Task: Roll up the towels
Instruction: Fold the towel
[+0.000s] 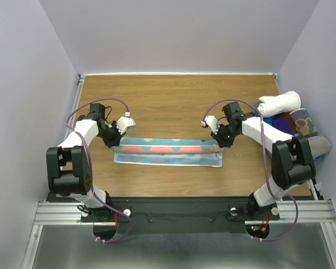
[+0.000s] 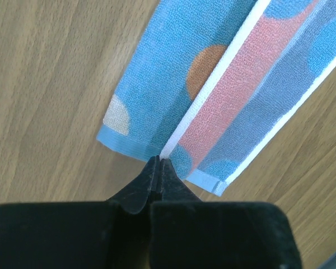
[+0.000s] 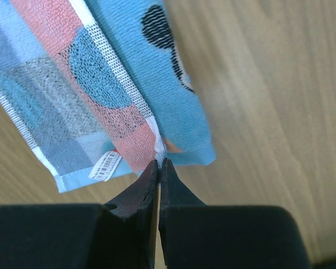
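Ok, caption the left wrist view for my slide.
Left pincer shut on the end hem of the folded light blue towel, flat on the wooden table.

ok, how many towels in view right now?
3, maybe more: blue dotted towel folded lengthwise mid-table; white rolled towel at the far right edge; navy patterned towel just nearer than it. The grey thing beside that may be another.

I find one small white tag (image 3: 105,164) sewn at the corner of the blue towel (image 3: 173,101); it bears lines of dark print, too small for me to read.
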Robot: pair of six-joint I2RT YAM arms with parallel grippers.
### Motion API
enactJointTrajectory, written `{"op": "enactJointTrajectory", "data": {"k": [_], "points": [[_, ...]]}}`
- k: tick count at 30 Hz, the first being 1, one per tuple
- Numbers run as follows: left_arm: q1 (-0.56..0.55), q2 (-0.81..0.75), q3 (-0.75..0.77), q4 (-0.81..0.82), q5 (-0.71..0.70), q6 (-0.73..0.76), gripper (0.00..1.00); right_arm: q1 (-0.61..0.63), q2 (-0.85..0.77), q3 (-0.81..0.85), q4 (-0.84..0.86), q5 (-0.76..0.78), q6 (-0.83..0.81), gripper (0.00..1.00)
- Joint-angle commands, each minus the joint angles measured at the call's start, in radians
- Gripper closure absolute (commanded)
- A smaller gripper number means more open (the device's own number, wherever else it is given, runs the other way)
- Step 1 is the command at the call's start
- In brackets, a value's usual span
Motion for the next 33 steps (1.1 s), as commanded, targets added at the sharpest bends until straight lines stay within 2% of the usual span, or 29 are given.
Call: {"op": "enactJointTrajectory", "data": {"k": [1, 18, 33], "points": [[0.007, 0.005, 0.036, -0.003, 0.001, -0.015, 1.00, -0.001, 0.033, 0.092, 0.044, 0.053, 0.017, 0.99], [0.010, -0.047, 0.119, -0.103, 0.042, 0.010, 1.00, 0.000, -0.203, 0.016, -0.064, 0.010, -0.033, 0.99], [0.012, -0.109, -0.024, -0.075, -0.016, 0.079, 1.00, 0.004, -0.176, -0.073, -0.069, -0.027, -0.076, 0.99]]}}
